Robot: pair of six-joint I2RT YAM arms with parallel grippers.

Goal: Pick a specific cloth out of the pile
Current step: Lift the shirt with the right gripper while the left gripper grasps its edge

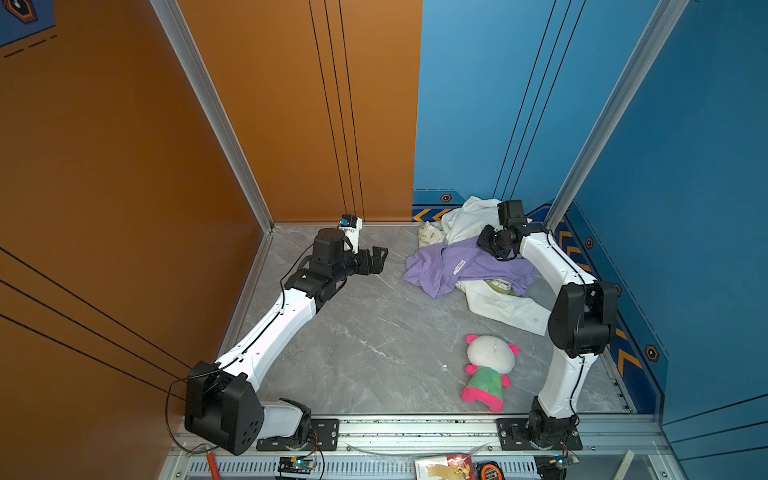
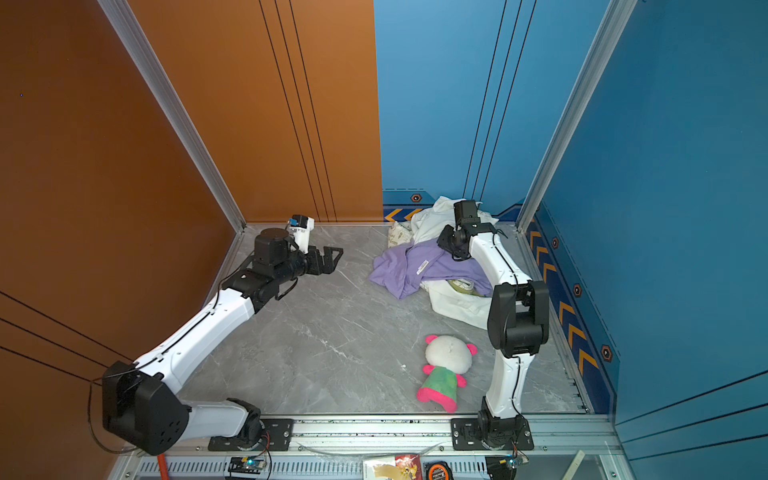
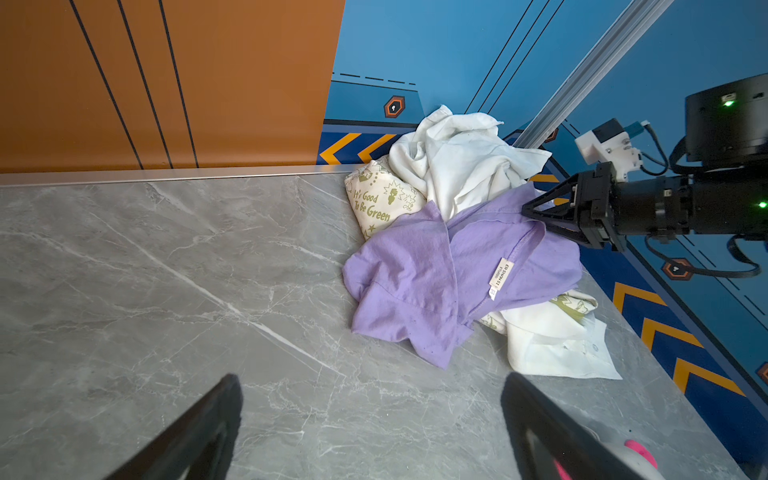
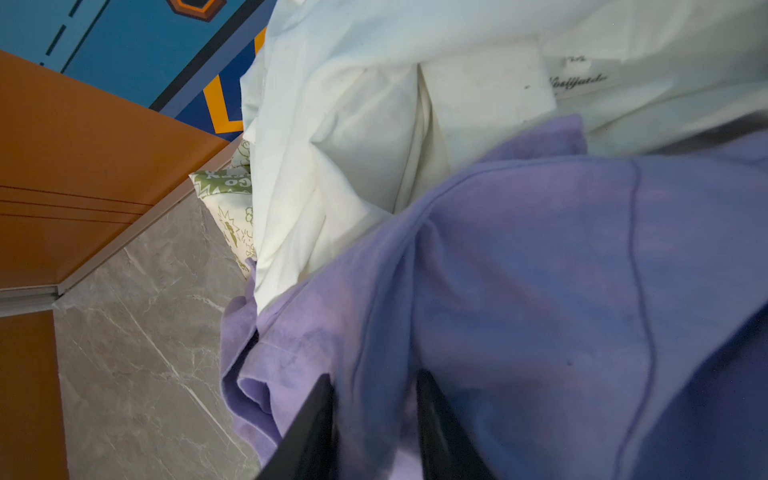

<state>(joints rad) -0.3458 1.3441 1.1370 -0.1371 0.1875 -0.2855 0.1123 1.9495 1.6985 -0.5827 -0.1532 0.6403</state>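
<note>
right gripper [image 4: 374, 376]: jaws narrow, fold of the cloth [image 4: 519, 270] between them | advice: pinch firm, lift slowly — the pile [image 4: 353, 145] lies right at the tips | left gripper [image 3: 370, 377]: wide, empty

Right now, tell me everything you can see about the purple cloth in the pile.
The purple cloth is a plain lavender garment, soft and matte, crumpled, with stitched seams and a small white label showing. It lies draped over the white shirt and the cream green-printed fabric, and one corner spills onto the grey table. The right hand is at the cloth's back edge, with a fold of it between its fingers.
</note>
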